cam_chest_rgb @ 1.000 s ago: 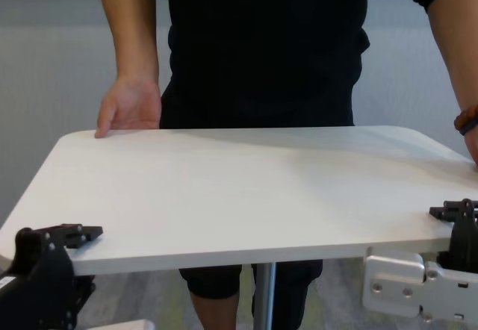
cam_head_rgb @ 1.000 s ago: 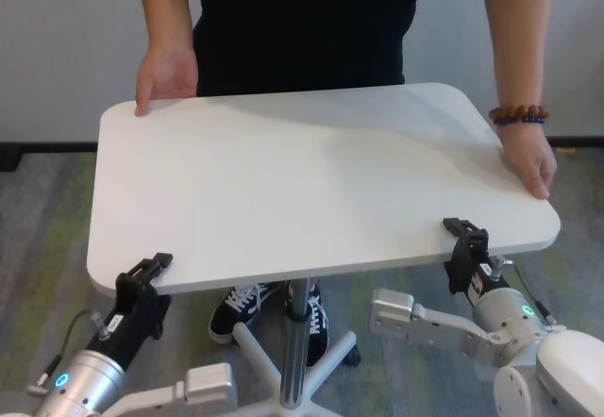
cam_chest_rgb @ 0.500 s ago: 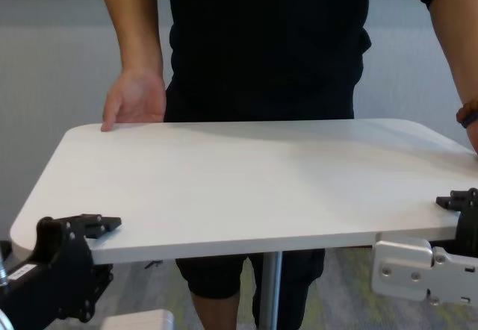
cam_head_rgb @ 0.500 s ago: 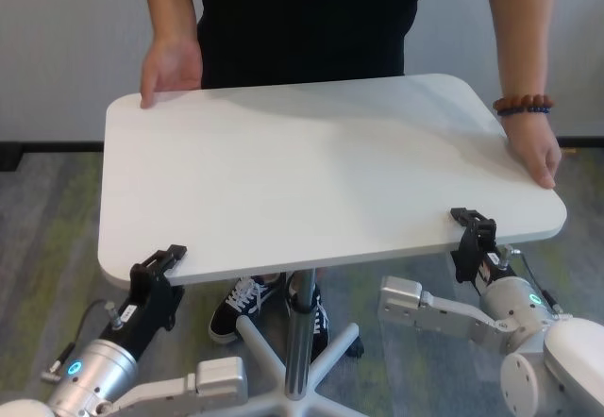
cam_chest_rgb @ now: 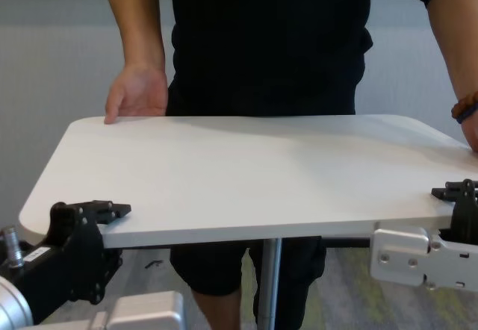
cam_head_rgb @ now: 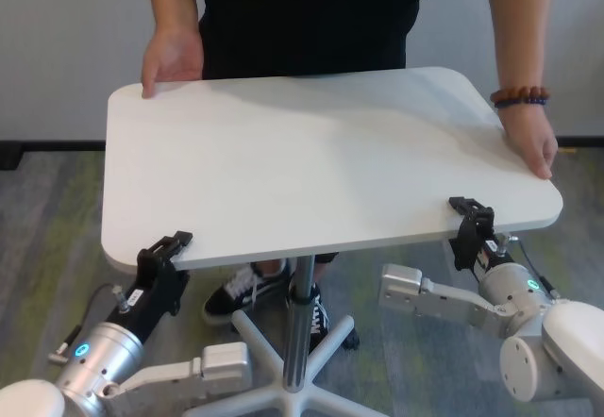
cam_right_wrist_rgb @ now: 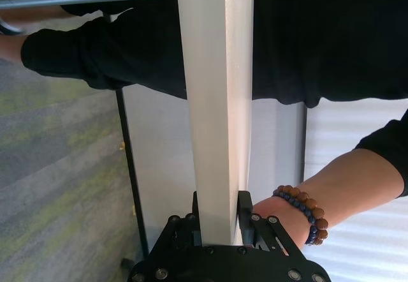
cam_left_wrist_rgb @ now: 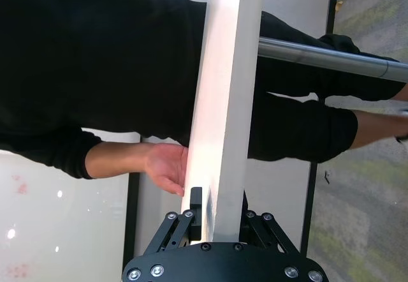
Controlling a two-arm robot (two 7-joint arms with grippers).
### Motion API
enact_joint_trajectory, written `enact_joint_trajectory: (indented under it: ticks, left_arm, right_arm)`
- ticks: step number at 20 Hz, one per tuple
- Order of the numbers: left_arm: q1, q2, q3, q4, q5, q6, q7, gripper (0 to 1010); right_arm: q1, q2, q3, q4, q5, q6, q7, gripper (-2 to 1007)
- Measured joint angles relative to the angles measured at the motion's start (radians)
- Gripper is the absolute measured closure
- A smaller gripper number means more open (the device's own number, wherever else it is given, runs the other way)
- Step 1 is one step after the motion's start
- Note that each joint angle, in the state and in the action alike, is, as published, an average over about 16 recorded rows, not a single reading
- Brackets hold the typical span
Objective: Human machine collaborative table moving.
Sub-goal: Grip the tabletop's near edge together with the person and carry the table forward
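Observation:
The white table [cam_head_rgb: 321, 153] stands between me and the human [cam_head_rgb: 302, 11], who wears black. One of the human's hands [cam_head_rgb: 170, 58] rests on the far left corner. The other hand [cam_head_rgb: 533, 143], with a beaded bracelet [cam_head_rgb: 517, 97], holds the right edge. My left gripper [cam_head_rgb: 168, 247] is shut on the table's near left edge [cam_left_wrist_rgb: 220, 122], a finger above and a finger below the board. My right gripper [cam_head_rgb: 469, 211] is shut on the near right edge [cam_right_wrist_rgb: 213, 103] in the same way. The chest view shows both clamps, left gripper [cam_chest_rgb: 104, 214] and right gripper [cam_chest_rgb: 457, 193].
A thin silver pole [cam_head_rgb: 300, 290] carries the tabletop down to a white star base [cam_head_rgb: 283, 360] on grey-green carpet. The person's dark sneakers [cam_head_rgb: 241, 299] stand by the base. A pale wall [cam_head_rgb: 66, 49] lies behind.
The table has slid away from me toward the person and a little to the right. Both grippers moved with it, still clamped; the left one advanced most.

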Motion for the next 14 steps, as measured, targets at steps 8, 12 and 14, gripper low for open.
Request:
enact_joint_trajectory:
  ticks: [8, 12, 14]
  left_arm:
    - [-0.046, -0.022, 0.019, 0.044, 0.006, 0.010, 0.003, 715]
    - [-0.069, -0.036, 0.029, 0.072, 0.010, 0.018, 0.007, 715]
    - [-0.081, -0.044, 0.035, 0.088, 0.012, 0.022, 0.009, 715]
  right_arm:
    - [0.037, -0.022, 0.014, 0.064, -0.005, -0.032, -0.010, 715]
    - [0.055, -0.032, 0.018, 0.098, -0.003, -0.045, -0.017, 714]
    - [0.064, -0.037, 0.019, 0.114, -0.001, -0.051, -0.021, 714]
